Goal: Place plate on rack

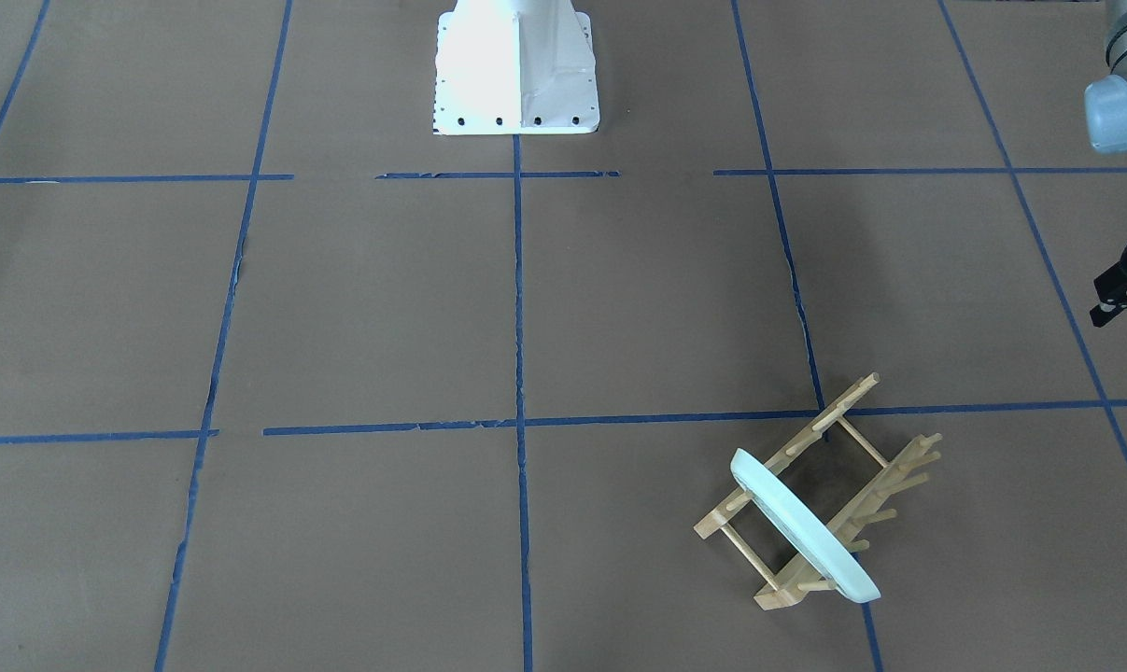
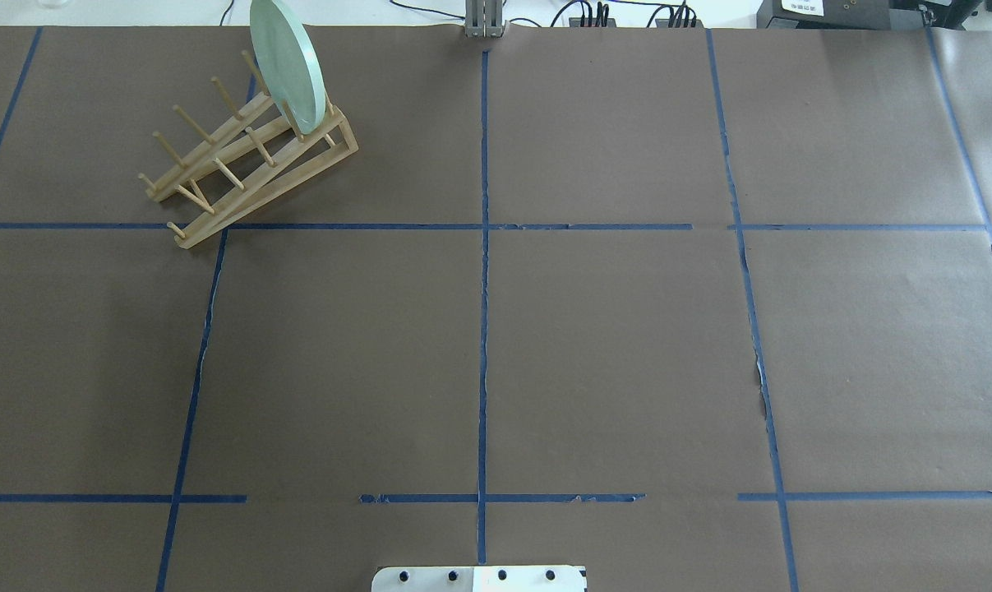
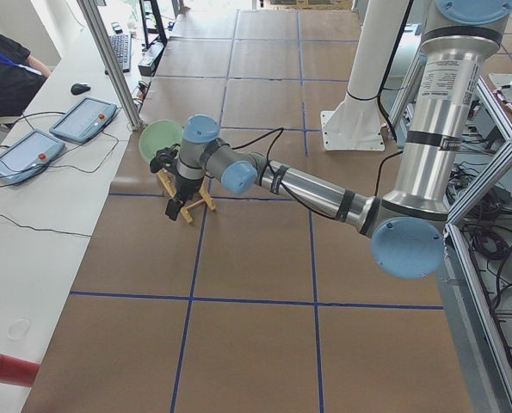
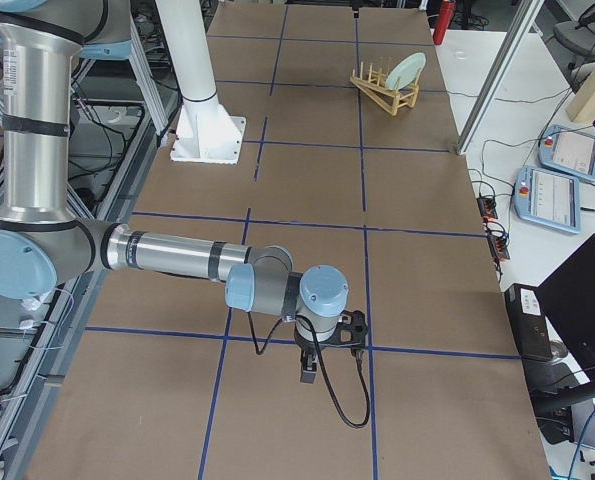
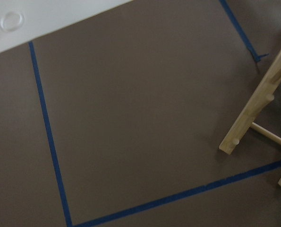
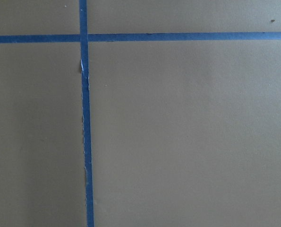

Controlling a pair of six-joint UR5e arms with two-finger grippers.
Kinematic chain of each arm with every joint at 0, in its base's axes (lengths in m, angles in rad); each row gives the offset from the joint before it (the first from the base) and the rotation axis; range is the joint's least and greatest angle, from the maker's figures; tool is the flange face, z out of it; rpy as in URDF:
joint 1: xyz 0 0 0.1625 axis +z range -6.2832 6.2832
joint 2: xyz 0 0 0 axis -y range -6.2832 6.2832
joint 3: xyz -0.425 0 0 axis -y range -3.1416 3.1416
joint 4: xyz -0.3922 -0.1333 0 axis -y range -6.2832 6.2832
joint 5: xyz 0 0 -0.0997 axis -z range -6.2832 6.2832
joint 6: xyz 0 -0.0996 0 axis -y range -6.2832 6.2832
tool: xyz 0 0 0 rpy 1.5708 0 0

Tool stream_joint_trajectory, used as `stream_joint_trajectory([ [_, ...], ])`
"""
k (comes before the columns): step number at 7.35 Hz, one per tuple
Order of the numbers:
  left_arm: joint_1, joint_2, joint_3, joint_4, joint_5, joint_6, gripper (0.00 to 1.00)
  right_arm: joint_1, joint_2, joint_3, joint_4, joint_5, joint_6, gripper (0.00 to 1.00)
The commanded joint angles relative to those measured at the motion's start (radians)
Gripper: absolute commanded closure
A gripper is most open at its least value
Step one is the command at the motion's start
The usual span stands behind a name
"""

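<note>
The pale mint-green plate [image 1: 804,530] stands on edge between the pegs at one end of the light-wood rack [image 1: 843,403], far on my left side. In the overhead view the plate [image 2: 286,62] leans upright in the rack [image 2: 265,193]. My left gripper [image 3: 173,209] hangs just beside the rack's other end, apart from the plate [image 3: 159,138]; only a black part of it shows in the front view [image 1: 1123,289], and I cannot tell its jaws. The left wrist view shows a rack rail [image 5: 253,111]. My right gripper [image 4: 310,368] hovers over bare table, far from the rack [image 4: 382,92]; I cannot tell its jaws.
The table is brown paper with a blue tape grid. The robot's white base [image 1: 516,65] stands at the middle of the near edge. Tablets [image 3: 83,119] and cables lie on the white bench beyond the table. A red cylinder [image 3: 6,368] lies there too.
</note>
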Motion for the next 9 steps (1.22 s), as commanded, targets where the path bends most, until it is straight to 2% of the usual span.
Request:
stream_joint_trajectory([
  [1, -0.073, 0.034, 0.016, 0.049, -0.013, 0.025, 0.00, 0.001, 0.000, 0.000, 0.000, 0.000, 0.000, 0.00],
  [5, -0.207, 0.121, 0.065, 0.047, -0.027, 0.031, 0.00, 0.001, 0.000, 0.000, -0.002, 0.000, 0.000, 0.00],
  [6, -0.228, 0.152, 0.065, 0.046, -0.068, 0.052, 0.00, 0.001, 0.000, 0.000, 0.000, 0.000, 0.000, 0.00],
  [9, -0.230, 0.177, 0.076, 0.049, -0.076, 0.106, 0.00, 0.000, 0.000, 0.000, 0.000, 0.000, 0.000, 0.00],
])
